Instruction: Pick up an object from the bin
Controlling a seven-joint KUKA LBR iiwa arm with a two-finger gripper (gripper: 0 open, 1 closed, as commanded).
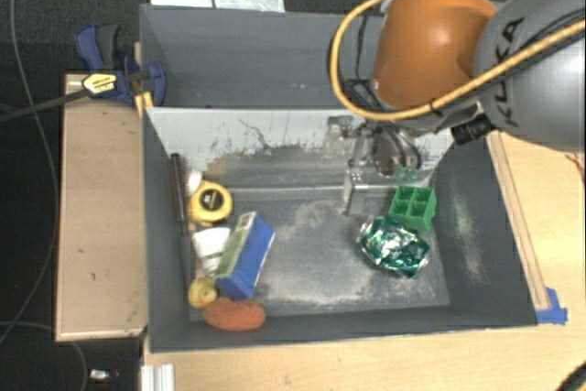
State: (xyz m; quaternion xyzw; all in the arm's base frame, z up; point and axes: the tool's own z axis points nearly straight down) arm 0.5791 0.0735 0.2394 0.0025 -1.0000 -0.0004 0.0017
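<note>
**Grey bin, gripper low over its right half**

A grey metal bin [302, 87] with sloping walls and a scuffed floor holds two loose groups of small things, one by the left wall and one toward the right.

The arm [540, 69] comes in over the right rim and bends downward above the back-right part of the bin. Its rounded orange cover [430, 41] sits on top of the wrist, with a yellow cable [341, 32] looped around it. Below the cover the gripper [378, 183] points down at the floor, close to the foot of the back wall. Its fingers [352, 192] stand apart, and nothing shows between them.

A green block [412, 204] with square wells in its top lies just beside the gripper, on the side toward the right wall. A crumpled green foil wrapper [394, 250] lies against the block's front side. The floor in the middle of the bin is bare.

Along the left wall lies a dark rod [177, 206]. Next to it sit a yellow tape measure [209, 202], a white piece [211, 243] and a blue box [247, 259] tilted against that piece. A small yellow ball [201, 292] and an orange-red oblong [234, 315] rest in the front-left corner. All of these lie well apart from the gripper.
</note>
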